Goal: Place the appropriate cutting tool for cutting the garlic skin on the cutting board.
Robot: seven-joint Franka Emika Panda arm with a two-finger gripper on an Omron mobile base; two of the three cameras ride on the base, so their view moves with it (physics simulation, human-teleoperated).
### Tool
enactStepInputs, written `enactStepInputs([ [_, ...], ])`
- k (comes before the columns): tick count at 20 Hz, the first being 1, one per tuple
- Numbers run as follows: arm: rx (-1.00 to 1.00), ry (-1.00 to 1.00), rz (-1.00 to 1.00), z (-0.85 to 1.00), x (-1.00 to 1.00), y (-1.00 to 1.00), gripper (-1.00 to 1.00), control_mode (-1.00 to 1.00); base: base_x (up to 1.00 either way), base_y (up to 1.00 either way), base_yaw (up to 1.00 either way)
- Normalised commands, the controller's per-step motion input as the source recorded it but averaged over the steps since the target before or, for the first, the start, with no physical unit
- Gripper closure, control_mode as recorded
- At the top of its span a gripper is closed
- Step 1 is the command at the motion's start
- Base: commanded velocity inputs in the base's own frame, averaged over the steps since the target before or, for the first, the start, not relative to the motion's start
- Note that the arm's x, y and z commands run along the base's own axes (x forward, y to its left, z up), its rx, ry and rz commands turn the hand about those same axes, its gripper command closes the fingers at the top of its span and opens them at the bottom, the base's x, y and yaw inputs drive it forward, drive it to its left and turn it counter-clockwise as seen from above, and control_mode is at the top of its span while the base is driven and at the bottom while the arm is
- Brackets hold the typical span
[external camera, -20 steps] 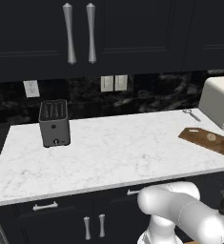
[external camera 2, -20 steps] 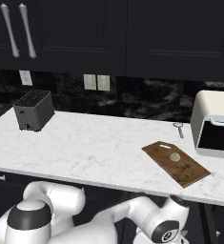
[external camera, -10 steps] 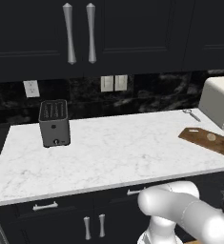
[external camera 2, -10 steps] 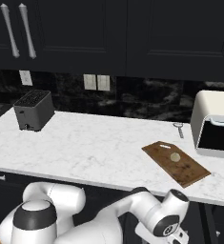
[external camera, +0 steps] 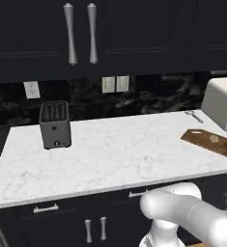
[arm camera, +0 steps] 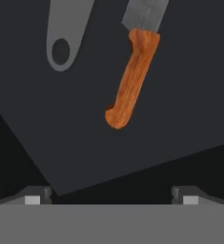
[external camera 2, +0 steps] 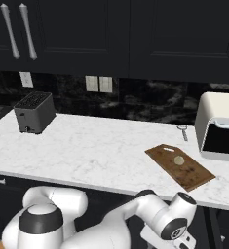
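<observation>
Barely anything has shifted on the counter since a moment ago; only the white arm has moved a little to the right below its edge. Down there the gripper point(arm camera: 111, 194) has its tips spread wide apart, holding nothing, looking into a dark drawer. Just ahead lies the knife point(arm camera: 132, 78), wooden handle nearest, blade running away from the tips, long axis slightly tilted. Beside it, a grey utensil handle point(arm camera: 62, 40) with a hole. Up top, the cutting board point(external camera 2: 180, 167) sits near the toaster oven point(external camera 2: 218, 127), the garlic point(external camera 2: 179, 160) on it. Judgement: early stage — knife not yet grasped, lift and placement remain.
</observation>
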Motion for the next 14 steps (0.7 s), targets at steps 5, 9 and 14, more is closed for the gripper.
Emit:
enactStepInputs([
  [5, 0.00, 0.00, 0.00, 0.00, 0.02, -0.03, -1.00, -1.00, 0.00, 0.00, 0.00],
  [9, 0.00, 0.00, 0.00, 0.00, 0.07, -0.02, -1.00, -1.00, 0.00, 0.00, 0.00],
  [14, -0.05, -0.01, -0.06, -0.15, 0.05, 0.24, -1.00, -1.00, 0.00, 0.00, 0.00],
])
